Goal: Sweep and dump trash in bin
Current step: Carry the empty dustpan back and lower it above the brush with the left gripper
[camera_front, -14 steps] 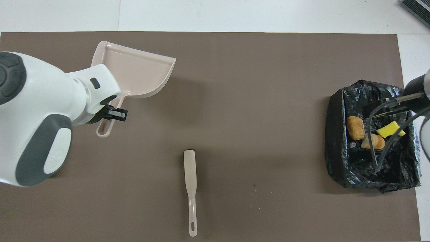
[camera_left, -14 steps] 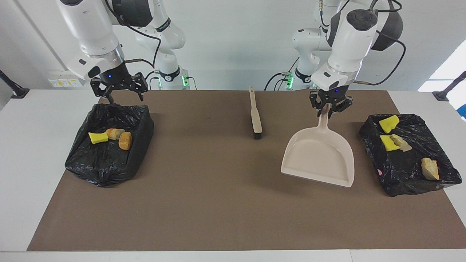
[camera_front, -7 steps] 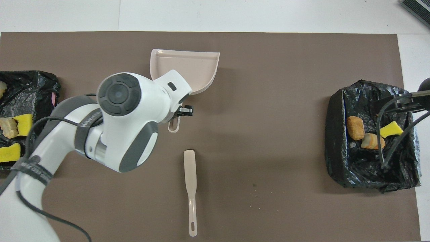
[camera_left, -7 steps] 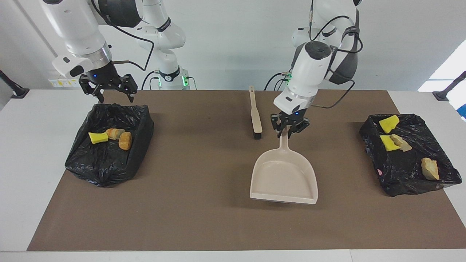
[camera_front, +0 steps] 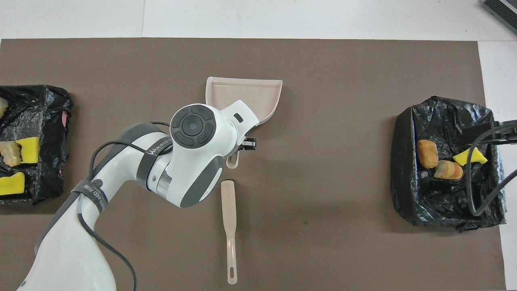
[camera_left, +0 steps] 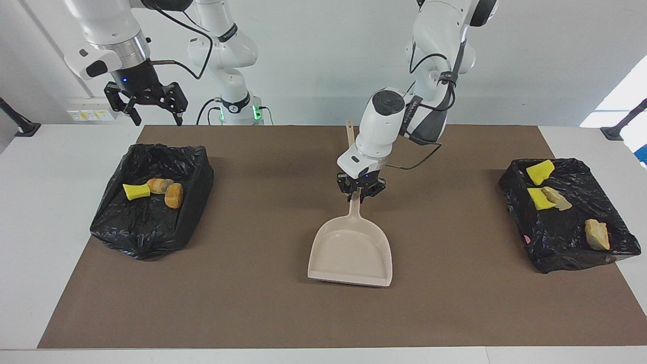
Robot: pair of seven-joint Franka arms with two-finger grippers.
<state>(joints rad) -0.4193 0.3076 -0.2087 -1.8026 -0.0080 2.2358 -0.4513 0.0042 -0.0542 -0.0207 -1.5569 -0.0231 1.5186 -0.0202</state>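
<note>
The left gripper (camera_left: 361,192), closed on the handle of the empty beige plastic dustpan (camera_left: 352,255), holds its long axis pointing away from the robots over mid-surface, while the open right gripper (camera_left: 146,107) waits above the black-lined bin (camera_left: 151,230).

My arms are glossy white shells with dark grey joint caps and bands bearing white lettering. Black cables loop along them. My grippers are black, each under a silver wrist ring with a small blue light.
</note>
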